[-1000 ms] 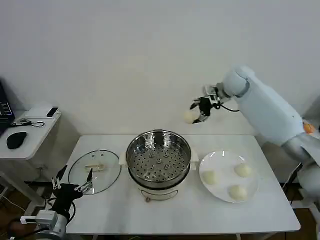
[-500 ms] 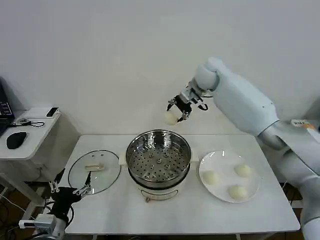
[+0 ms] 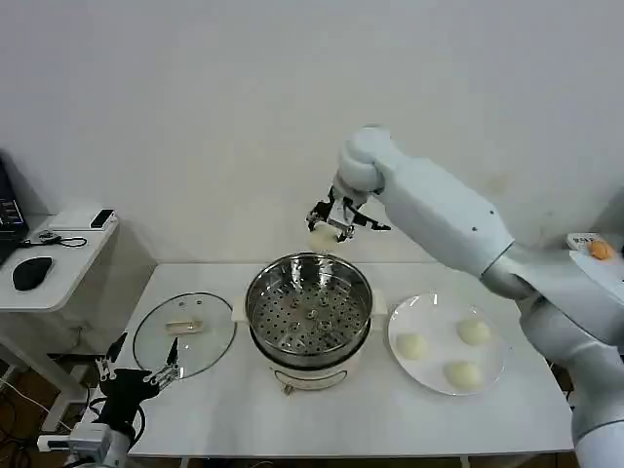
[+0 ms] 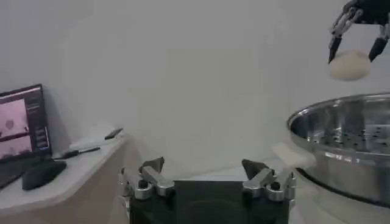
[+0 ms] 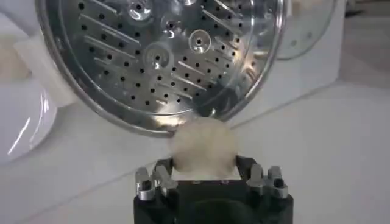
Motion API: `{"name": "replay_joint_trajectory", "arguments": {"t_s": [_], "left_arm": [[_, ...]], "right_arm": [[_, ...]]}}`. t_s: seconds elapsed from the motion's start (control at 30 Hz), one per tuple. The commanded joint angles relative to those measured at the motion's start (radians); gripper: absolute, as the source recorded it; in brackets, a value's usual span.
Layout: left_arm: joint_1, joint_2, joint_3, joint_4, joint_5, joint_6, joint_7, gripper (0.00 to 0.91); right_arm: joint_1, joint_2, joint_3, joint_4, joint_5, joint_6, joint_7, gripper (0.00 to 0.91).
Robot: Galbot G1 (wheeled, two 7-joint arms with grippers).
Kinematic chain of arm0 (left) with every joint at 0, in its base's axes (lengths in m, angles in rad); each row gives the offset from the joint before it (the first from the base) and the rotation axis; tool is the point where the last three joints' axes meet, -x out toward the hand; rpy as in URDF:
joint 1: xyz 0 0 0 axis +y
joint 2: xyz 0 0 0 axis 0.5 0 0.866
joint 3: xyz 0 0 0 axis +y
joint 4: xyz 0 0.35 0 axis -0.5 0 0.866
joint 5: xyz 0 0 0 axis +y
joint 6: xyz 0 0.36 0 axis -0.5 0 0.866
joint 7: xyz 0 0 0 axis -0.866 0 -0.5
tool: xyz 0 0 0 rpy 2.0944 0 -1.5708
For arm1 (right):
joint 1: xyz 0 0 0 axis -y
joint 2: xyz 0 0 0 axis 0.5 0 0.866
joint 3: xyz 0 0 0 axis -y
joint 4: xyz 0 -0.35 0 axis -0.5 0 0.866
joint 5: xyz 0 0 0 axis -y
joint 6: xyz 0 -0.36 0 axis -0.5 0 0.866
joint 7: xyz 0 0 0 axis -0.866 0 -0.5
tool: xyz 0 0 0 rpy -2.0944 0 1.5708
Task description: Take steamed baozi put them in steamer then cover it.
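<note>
1. Your right tool [image 3: 324, 223] is up in the air over the steamer's [image 3: 309, 317] 12 o'clock rim, fingers pointing down, pinching one baozi [image 3: 322, 237] between them.
2. That held baozi is round with no clear long axis; it hangs just under the tool, clear of the rim. In the right wrist view the baozi [image 5: 203, 146] sits squeezed between the fingers [image 5: 159, 176] with the perforated tray [image 5: 164, 52] beyond it.
3. Steamer stands upright, mouth facing up, mid-worktop [image 3: 390, 409]; the tray inside is bare.
4. Three more baozi lie on the white plate [image 3: 426, 376] at the steamer's 3 o'clock: one [image 3: 409, 345] nearest the steamer, one [image 3: 474, 331] at the far side, one [image 3: 463, 373] toward the near edge. All apart from each other.
5. Glass lid [image 3: 184, 334] lies flat at the steamer's 9 o'clock, just beside it.
6. Your left tool [image 3: 136, 373] is parked high off the worktop's near-left corner, fingers spread, holding nothing; same spread fingers in the left wrist view [image 4: 207, 176].
</note>
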Motion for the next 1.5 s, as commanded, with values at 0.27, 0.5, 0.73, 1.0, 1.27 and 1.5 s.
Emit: {"name": "replay_joint_trajectory", "arguments": {"t_s": [0.27,0.5,0.73,1.0,1.27,1.5], "left_arm": [[-0.005,0.013,0.0,0.01,0.008,0.003,0.005,0.907],[-0.01,0.012,0.002,0.024,0.008,0.003,0.005,0.907],[-0.011,0.007,0.003,0.029,0.009,0.002,0.003,0.907],[-0.016,0.001,-0.001,0.03,0.009,0.001,0.003,0.907],[-0.021,0.0,-0.002,0.036,0.007,0.0,0.003,0.907],[-0.028,-0.001,-0.005,0.042,0.006,0.001,0.004,0.907]], "right_arm": [[-0.05,0.034,-0.002,-0.002,-0.021,0.019,-0.012,0.705],[-0.071,0.055,-0.012,-0.037,-0.005,0.017,-0.011,0.705],[-0.091,0.073,-0.013,-0.072,-0.004,0.012,-0.005,0.705],[-0.109,0.101,-0.006,-0.148,-0.04,0.015,0.053,0.705],[-0.115,0.107,-0.01,-0.17,-0.042,0.013,0.082,0.715],[-0.119,0.109,-0.016,-0.172,-0.036,0.003,0.117,0.907]]}}
